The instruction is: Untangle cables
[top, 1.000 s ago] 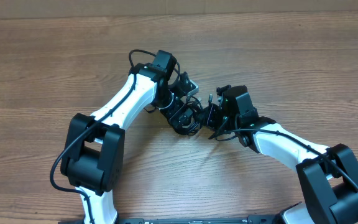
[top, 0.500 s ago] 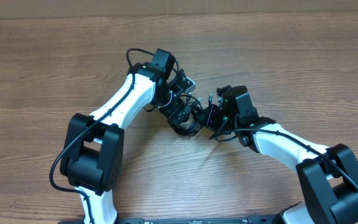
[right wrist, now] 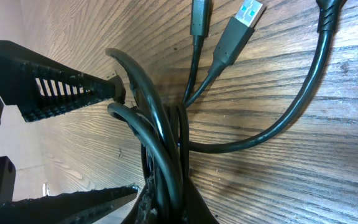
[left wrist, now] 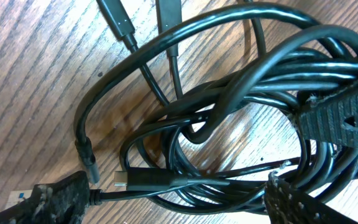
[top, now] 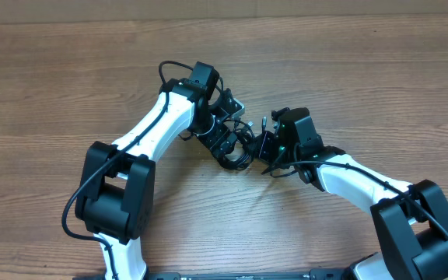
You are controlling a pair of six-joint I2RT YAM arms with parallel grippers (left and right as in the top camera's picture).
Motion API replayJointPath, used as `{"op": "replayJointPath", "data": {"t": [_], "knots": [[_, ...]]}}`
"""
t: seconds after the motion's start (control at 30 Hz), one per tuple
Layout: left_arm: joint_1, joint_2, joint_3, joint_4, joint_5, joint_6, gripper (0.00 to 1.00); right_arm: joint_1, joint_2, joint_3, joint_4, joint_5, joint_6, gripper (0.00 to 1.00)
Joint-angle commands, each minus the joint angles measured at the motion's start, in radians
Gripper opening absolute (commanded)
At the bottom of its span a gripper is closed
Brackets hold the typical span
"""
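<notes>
The thin black cables (top: 239, 152) are held in a tangled coil above the wooden table between the two arms. In the left wrist view the coil (left wrist: 229, 93) fills the frame, with a USB-C plug (left wrist: 142, 180) near the bottom. My left gripper (top: 225, 141) is open, and its fingers (left wrist: 179, 196) straddle the lower loops. My right gripper (top: 264, 148) is shut on the bundled strands (right wrist: 160, 143) at the bottom of its own view (right wrist: 166, 205). Loose ends with a USB-A plug (right wrist: 238, 31) fan out above it.
The right gripper's ribbed finger (left wrist: 347, 118) shows at the right of the left wrist view. The left gripper's ribbed fingers (right wrist: 61, 93) show at the left of the right wrist view. Bare wooden table (top: 364, 78) surrounds the tangle.
The left wrist shifted slightly up and left at the tangle a second ago; since then neither arm has visibly moved.
</notes>
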Motion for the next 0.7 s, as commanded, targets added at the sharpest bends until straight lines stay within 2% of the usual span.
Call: {"op": "replayJointPath", "data": {"t": [0.0,0.13,0.2,0.27,0.33,0.4,0.43,0.47,0.53,0.57,0.67], "knots": [[0.010,-0.020,-0.010,-0.002,-0.002,0.034,0.87,-0.006,-0.020,0.013,0.008,0.009,0.003,0.04],[0.010,-0.020,-0.010,0.003,-0.002,0.033,0.71,-0.006,-0.020,0.013,0.008,0.009,0.017,0.04],[0.010,-0.020,-0.010,0.008,-0.002,0.032,0.58,-0.006,-0.020,0.013,0.008,0.009,0.034,0.04],[0.011,-0.020,-0.010,0.013,-0.003,0.021,0.40,-0.006,-0.020,0.013,0.011,0.009,0.069,0.04],[0.012,-0.020,-0.010,0.022,-0.010,-0.002,0.29,-0.006,-0.020,0.013,0.011,0.008,0.116,0.04],[0.014,-0.020,-0.010,0.037,-0.042,-0.053,0.32,-0.006,-0.020,0.013,0.011,0.005,0.148,0.04],[0.015,-0.020,-0.010,0.043,-0.054,-0.076,0.40,-0.006,-0.020,0.013,0.011,0.005,0.163,0.04],[0.018,-0.020,-0.010,0.043,-0.051,-0.084,0.50,-0.006,-0.020,0.013,0.011,0.006,0.166,0.21],[0.019,-0.020,-0.010,0.039,-0.042,-0.083,0.56,-0.006,-0.020,0.013,0.009,0.009,0.165,0.42],[0.019,-0.020,-0.010,0.037,-0.043,-0.081,0.57,-0.006,-0.020,0.013,0.005,0.011,0.165,0.50],[0.019,-0.020,-0.010,0.026,-0.029,-0.052,0.56,-0.006,-0.020,0.013,-0.023,0.033,0.166,0.53]]}}
